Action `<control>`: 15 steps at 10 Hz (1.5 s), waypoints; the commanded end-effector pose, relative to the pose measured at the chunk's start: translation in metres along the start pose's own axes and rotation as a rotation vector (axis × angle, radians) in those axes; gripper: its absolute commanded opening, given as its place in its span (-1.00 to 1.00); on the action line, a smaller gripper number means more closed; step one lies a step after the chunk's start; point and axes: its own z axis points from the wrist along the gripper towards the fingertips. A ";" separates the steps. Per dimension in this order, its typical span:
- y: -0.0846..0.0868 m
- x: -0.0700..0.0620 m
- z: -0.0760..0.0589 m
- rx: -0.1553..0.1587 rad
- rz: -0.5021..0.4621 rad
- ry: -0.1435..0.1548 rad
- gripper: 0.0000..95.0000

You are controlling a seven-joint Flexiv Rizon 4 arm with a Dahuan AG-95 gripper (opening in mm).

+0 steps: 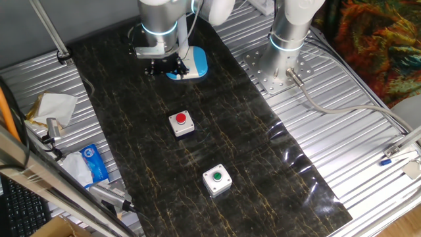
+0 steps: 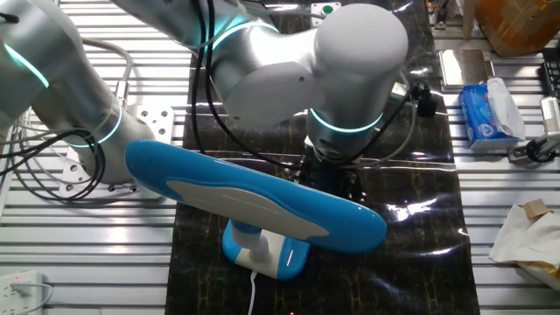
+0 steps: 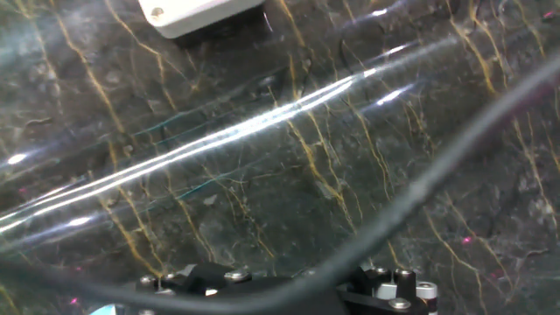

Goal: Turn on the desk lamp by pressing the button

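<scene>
The desk lamp's light-blue base with its white top plate (image 1: pixel 193 64) sits at the far end of the black marbled mat. In the other fixed view its long blue-and-white head (image 2: pixel 254 199) stretches across the front, above the base (image 2: pixel 267 254). The button is too small to make out in any view. My gripper (image 1: pixel 166 68) hangs low over the mat, just left of the base and close against it. In the other fixed view the gripper (image 2: pixel 337 182) is mostly hidden behind the lamp head. The hand view shows only mat, a pale box corner, a dark cable and the hand's hardware (image 3: pixel 203 280); the fingertips are hidden.
A grey box with a red dome button (image 1: pixel 181 123) stands mid-mat, and one with a green dome (image 1: pixel 216 180) nearer the front. A pale box corner (image 3: pixel 197 16) shows in the hand view. Tissue pack (image 1: pixel 93 164) and crumpled paper (image 1: pixel 56 105) lie at the left.
</scene>
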 end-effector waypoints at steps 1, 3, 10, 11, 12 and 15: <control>0.001 0.005 0.000 -0.008 -0.038 -0.011 1.00; 0.001 0.008 0.000 -0.008 -0.041 -0.007 1.00; 0.006 0.032 0.008 -0.003 -0.057 -0.008 1.00; 0.007 0.032 0.012 0.002 -0.054 -0.005 1.00; 0.006 0.033 0.018 0.006 -0.050 -0.007 1.00; 0.006 0.036 0.025 -0.001 -0.054 -0.008 1.00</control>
